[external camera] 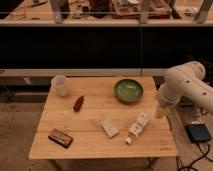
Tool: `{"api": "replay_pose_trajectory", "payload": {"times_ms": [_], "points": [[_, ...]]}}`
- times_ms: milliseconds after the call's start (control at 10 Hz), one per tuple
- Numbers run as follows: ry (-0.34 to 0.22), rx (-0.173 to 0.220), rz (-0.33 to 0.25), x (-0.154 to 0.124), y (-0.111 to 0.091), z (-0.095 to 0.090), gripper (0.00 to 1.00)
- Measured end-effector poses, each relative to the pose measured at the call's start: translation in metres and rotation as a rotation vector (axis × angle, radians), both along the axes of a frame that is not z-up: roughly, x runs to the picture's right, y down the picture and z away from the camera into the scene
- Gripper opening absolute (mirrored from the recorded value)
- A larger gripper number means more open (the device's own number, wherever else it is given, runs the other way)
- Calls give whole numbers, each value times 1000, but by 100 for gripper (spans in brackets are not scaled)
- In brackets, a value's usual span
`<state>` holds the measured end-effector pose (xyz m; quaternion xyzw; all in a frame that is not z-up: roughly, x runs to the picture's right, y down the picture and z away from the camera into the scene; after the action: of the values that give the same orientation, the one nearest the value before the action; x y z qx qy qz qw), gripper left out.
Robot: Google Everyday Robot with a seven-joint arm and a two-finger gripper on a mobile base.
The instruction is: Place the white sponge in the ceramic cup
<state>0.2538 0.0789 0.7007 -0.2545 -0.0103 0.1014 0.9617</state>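
The white sponge [109, 127], a small off-white block, lies flat on the wooden table [90, 145], front of centre. The ceramic cup [60, 85], plain white, stands upright at the table's back left corner. My gripper [160, 111] hangs at the end of the white arm [185, 85] by the table's right edge, well to the right of the sponge and far from the cup. It holds nothing that I can see.
A green bowl [128, 91] stands at the back right. A white labelled bottle [137, 126] lies right of the sponge. A reddish-brown object [78, 103] lies near the cup. A flat dark packet [60, 138] lies front left. A dark device [199, 133] sits on the floor.
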Motion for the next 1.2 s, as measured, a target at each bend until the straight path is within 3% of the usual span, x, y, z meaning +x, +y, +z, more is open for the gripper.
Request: {"api": "replay_pose_trajectory", "payload": {"times_ms": [700,800,1000,1200], "points": [[-15,-2,24,-6,0,1,65],[-51,-5,51,-17,4,-1,63],[-197,-48,177,-65,33,-9,46],[-297,-94,271,-91,58,-14,47]]}}
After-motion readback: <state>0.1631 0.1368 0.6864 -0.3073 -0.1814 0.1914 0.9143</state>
